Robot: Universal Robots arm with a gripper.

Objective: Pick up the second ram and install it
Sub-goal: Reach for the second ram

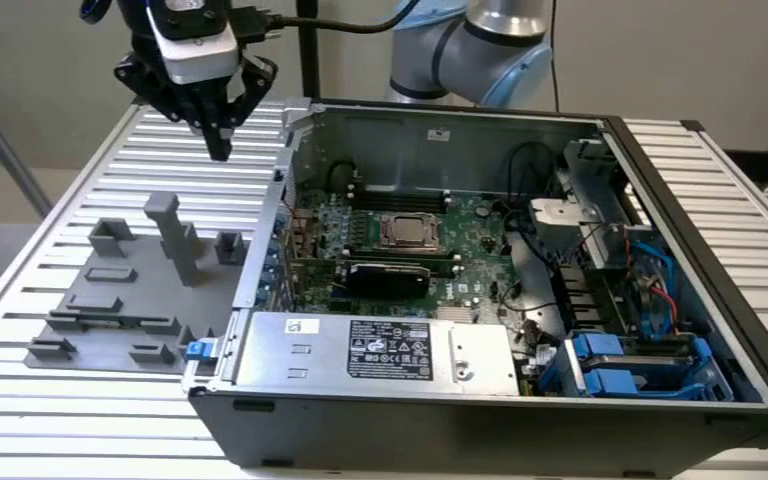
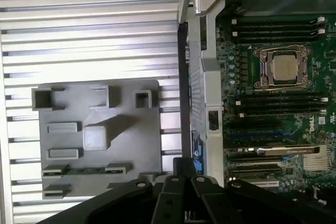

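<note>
While the end effector (image 1: 219, 142) hangs above the slatted counter (image 1: 77, 180) at the far corner of the open computer case (image 1: 491, 430), towards the exterior view's left, its dark fingers meet in a single tip with nothing visible between them. On the counter, nearer the camera, lies the grey tray (image 1: 131, 300) with its upright blocks, just beside the case's side wall and well below the end effector. Inside the case, the motherboard (image 1: 471, 225) carries the silver CPU (image 1: 411, 232) at its middle, and the power supply (image 1: 384, 350) with its printed label sits along the near wall. Seen from the wrist, the grey tray rests on the slats, and the second ram (image 2: 86, 170), a slim green stick with dark chips, lies in it. The stick is bracketed at either end by two grey blocks (image 2: 52, 170) and sits in the part of the tray closest to the end effector's dark body. It stands apart from the end effector and outside the case. Beyond the case wall (image 2: 207, 77), the motherboard shows the CPU flanked by the long black slots (image 2: 278, 103).
</note>
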